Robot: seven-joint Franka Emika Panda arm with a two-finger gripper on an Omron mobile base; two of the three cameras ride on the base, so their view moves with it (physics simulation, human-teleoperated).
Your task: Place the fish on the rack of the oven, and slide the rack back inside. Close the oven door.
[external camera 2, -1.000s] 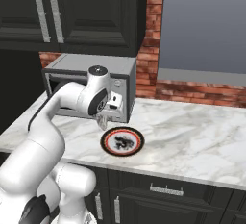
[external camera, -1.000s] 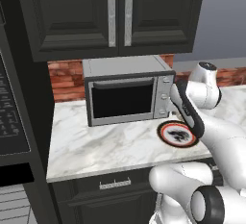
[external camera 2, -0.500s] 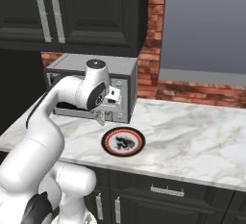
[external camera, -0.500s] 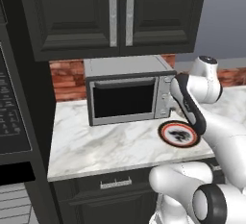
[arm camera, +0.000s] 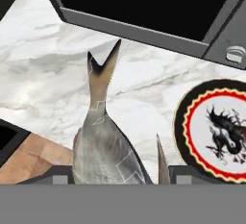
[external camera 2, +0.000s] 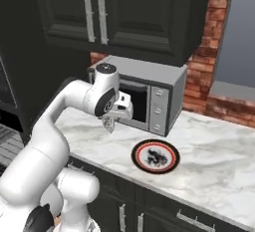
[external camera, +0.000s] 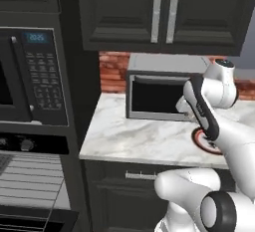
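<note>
My gripper [external camera 2: 110,122] is shut on the fish [external camera 2: 109,124], a mottled grey-brown shape hanging above the marble counter in front of the silver microwave. In the hand view the fish [arm camera: 102,143] sits between the fingers, its forked tail pointing away towards the microwave door. The oven [external camera: 20,144] with its round knobs stands at the far left of the left base view. Its rack [external camera: 27,181] is pulled out over the oven door [external camera: 35,220], which lies open.
A round white plate with an orange-red rim [external camera 2: 155,157] lies on the counter [external camera: 134,141] right of the gripper and shows in the hand view too [arm camera: 192,122]. The silver microwave [external camera 2: 149,94] stands at the back. A black keypad microwave [external camera: 30,76] is built in above the oven.
The whole picture has shifted right in both base views, so the base has moved left and the oven has come into view. The fish stays held above the counter.
</note>
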